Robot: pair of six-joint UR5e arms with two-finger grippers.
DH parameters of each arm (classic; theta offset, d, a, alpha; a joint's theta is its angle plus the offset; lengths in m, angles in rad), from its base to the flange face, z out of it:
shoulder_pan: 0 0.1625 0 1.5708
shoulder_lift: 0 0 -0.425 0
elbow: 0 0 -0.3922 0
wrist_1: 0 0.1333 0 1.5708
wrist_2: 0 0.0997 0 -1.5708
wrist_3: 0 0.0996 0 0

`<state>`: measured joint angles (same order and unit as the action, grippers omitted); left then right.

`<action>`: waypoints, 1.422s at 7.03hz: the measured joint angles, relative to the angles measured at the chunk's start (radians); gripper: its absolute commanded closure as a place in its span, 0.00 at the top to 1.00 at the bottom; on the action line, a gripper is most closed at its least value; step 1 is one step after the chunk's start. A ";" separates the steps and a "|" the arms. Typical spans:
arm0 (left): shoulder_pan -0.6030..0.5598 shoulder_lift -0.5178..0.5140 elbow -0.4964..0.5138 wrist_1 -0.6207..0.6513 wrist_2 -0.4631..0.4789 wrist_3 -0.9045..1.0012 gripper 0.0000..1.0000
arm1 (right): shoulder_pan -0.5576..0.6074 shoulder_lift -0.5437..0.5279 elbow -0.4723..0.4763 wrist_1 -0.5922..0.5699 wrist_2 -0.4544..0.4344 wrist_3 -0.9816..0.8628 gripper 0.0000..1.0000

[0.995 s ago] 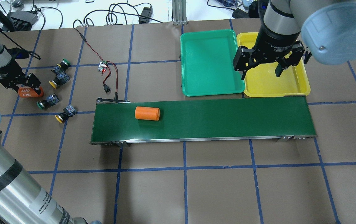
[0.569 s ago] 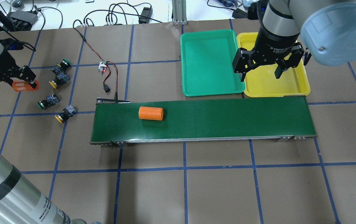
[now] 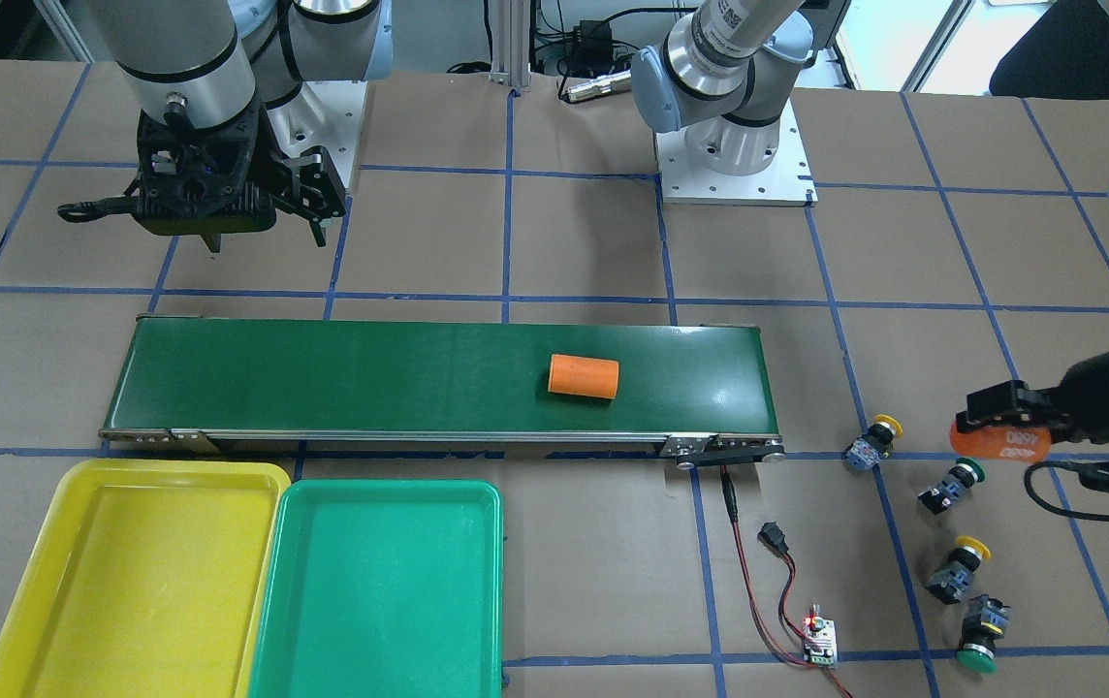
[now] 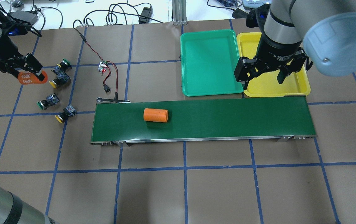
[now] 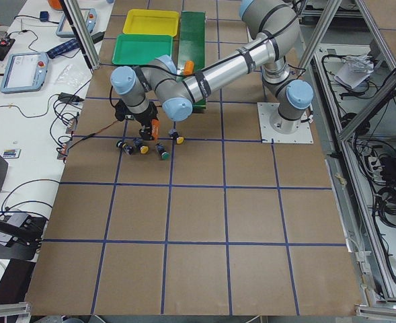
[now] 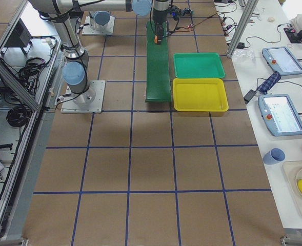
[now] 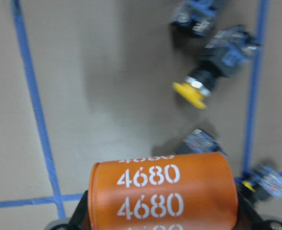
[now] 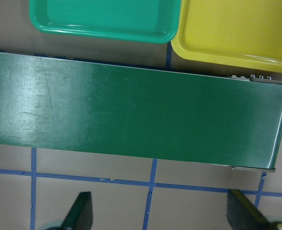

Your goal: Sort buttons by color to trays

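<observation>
While left end effector (image 4: 29, 73) clamps orange cylinder (image 4: 34, 78), right end effector (image 4: 261, 81) gapes, buttons (image 4: 61, 77) outside trays (image 4: 210, 62)

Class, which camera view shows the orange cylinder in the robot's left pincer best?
The left wrist view: the orange cylinder fills the lower frame and its 4680 print reads clearly. Overhead and front-facing views show it small, near the buttons. The exterior left view shows an orange speck; the right wrist view misses it.
</observation>
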<state>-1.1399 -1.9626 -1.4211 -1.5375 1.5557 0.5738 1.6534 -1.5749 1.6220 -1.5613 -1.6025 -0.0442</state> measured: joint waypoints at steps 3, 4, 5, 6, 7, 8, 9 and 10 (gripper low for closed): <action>-0.146 0.127 -0.249 0.095 -0.040 -0.118 0.00 | 0.016 -0.054 0.011 0.103 0.017 0.006 1.00; -0.204 0.149 -0.328 0.177 -0.040 -0.180 0.00 | 0.022 -0.065 0.013 0.128 0.047 0.007 1.00; -0.253 0.164 -0.405 0.264 -0.040 -0.227 0.00 | 0.022 -0.063 0.016 0.134 0.073 0.002 1.00; -0.280 0.177 -0.463 0.318 -0.039 -0.251 0.00 | 0.022 -0.060 0.019 0.134 0.078 -0.005 1.00; -0.293 0.191 -0.496 0.349 -0.037 -0.261 0.47 | 0.022 -0.056 0.026 0.122 0.077 -0.018 1.00; -0.298 0.203 -0.510 0.360 -0.038 -0.264 0.96 | 0.021 -0.049 0.038 0.099 0.076 -0.044 1.00; -0.301 0.209 -0.515 0.363 -0.040 -0.264 1.00 | 0.020 -0.043 0.048 0.083 0.074 -0.075 1.00; -0.302 0.212 -0.517 0.361 -0.040 -0.264 1.00 | 0.019 -0.040 0.055 0.068 0.059 -0.125 1.00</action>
<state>-1.4418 -1.7508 -1.9381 -1.1761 1.5154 0.3095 1.6720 -1.6153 1.6768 -1.4936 -1.5439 -0.1691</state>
